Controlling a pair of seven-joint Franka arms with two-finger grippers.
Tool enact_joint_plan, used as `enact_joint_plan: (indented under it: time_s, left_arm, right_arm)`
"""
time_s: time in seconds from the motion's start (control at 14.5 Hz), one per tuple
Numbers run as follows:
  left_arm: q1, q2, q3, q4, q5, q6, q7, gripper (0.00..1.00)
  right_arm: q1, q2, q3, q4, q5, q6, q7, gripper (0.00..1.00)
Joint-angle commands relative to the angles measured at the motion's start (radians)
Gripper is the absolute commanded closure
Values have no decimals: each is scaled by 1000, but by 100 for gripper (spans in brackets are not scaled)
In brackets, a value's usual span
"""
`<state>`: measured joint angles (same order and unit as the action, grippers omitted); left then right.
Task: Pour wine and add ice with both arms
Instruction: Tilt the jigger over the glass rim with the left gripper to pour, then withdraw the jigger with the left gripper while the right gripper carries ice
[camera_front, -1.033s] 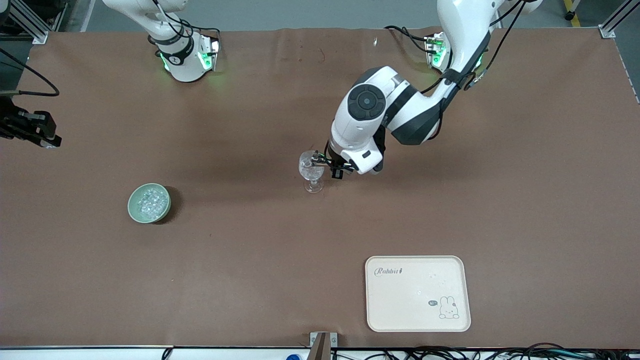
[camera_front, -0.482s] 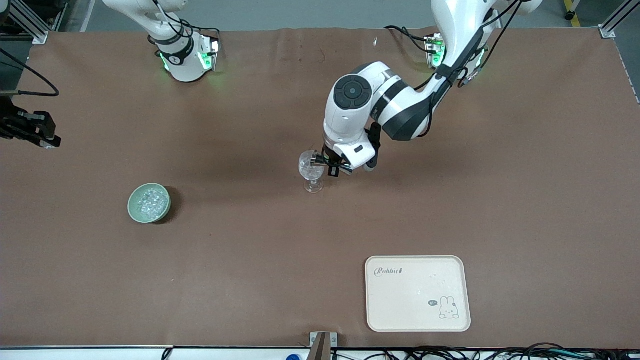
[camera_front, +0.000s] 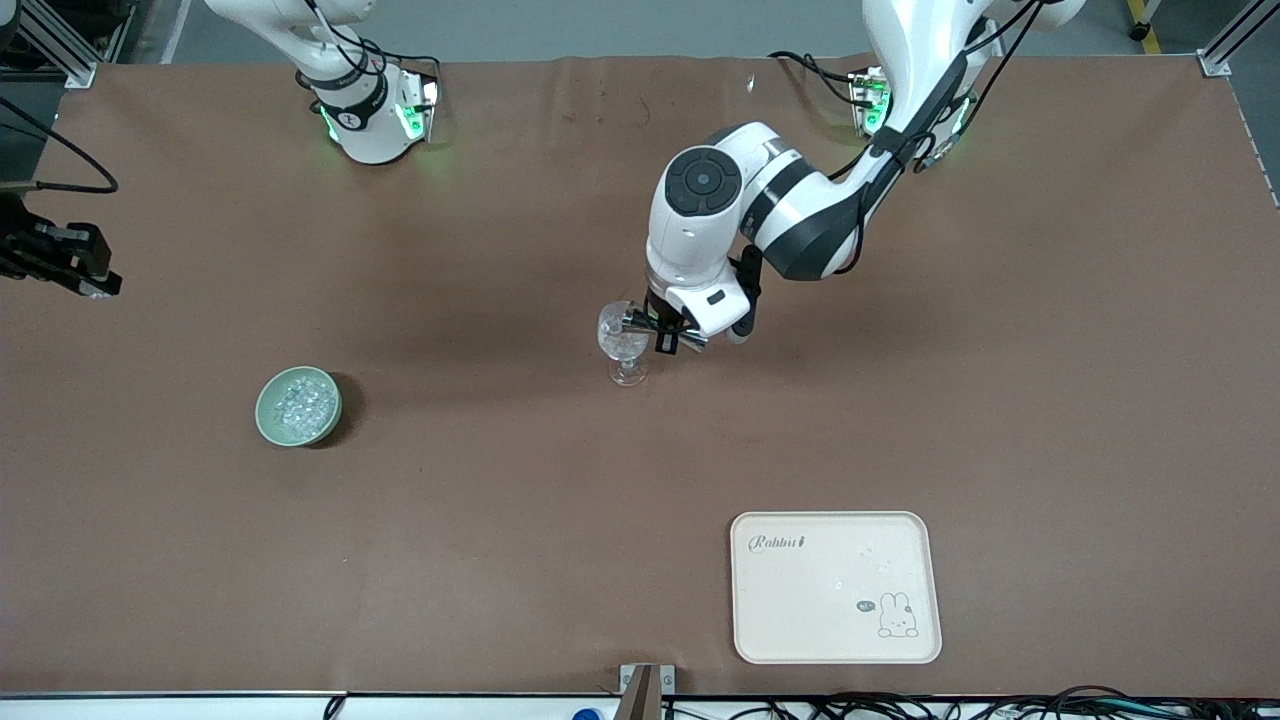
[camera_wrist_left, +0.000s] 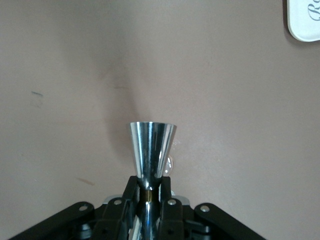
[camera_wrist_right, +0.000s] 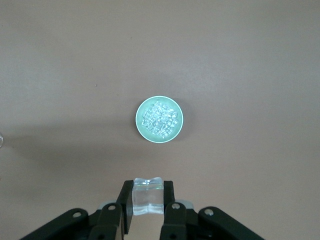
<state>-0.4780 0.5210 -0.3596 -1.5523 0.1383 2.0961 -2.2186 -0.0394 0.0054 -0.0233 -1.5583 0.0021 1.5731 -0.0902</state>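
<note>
My left gripper (camera_front: 668, 335) is shut on the narrow waist of a shiny metal jigger (camera_front: 636, 322), held on its side over the rim of a clear wine glass (camera_front: 624, 345) standing mid-table. In the left wrist view the jigger (camera_wrist_left: 152, 147) juts out from the gripper (camera_wrist_left: 149, 187), with a bit of glass (camera_wrist_left: 171, 162) beside it. High over the table, my right gripper (camera_wrist_right: 148, 185) is shut on one clear ice cube (camera_wrist_right: 148, 202). The pale green bowl (camera_wrist_right: 141, 131) of ice (camera_wrist_right: 160, 119) lies below it. The bowl (camera_front: 264, 420) sits toward the right arm's end. The wine is out of view.
A cream tray (camera_front: 835, 640) with a rabbit drawing lies near the front edge, toward the left arm's end; its corner (camera_wrist_left: 305, 20) shows in the left wrist view. A black device (camera_front: 60, 260) with cables sticks in at the right arm's end of the table.
The left arm's wrist and forearm have swung toward the right arm's end and turned, while the jigger stayed over the glass. The bowl and glass have not moved.
</note>
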Motion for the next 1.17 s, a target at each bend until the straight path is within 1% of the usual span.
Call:
enact_joint_plan:
  time_s: [0.0,0.07,0.21,0.34,0.48,0.76,0.89,0.96,1.1]
  left_arm:
    - [-1,1,-1,58,4,-48,16,99]
    - [4,2,-2,63,-26,-50,22,100]
    - [10,4,1,63,-162,-50,115,100]
    - [54,-1,1,63,-303,-50,244,100]
    - [105,-6,-2,64,-402,-50,333,99]
    - [221,4,-2,100,-636,-50,500,99]
    - [292,16,-2,113,-745,-48,595,99]
    - [335,40,-2,139,-802,-48,643,99]
    - [412,100,-2,207,-908,-47,672,99]
  right_arm:
    - [-2,-30,5,-29,1,19,-6,97]
    - [-2,-30,5,-31,1,21,-6,97]
    - [-2,-30,5,-31,1,21,-5,97]
    - [-2,-27,6,-31,3,21,-5,98]
    - [3,-25,6,-31,6,18,12,99]
    - [102,-15,6,-29,4,48,160,100]
    - [183,22,6,-23,1,74,283,100]
    - [217,45,6,-22,1,93,341,100]
    - [294,97,6,-20,1,132,438,100]
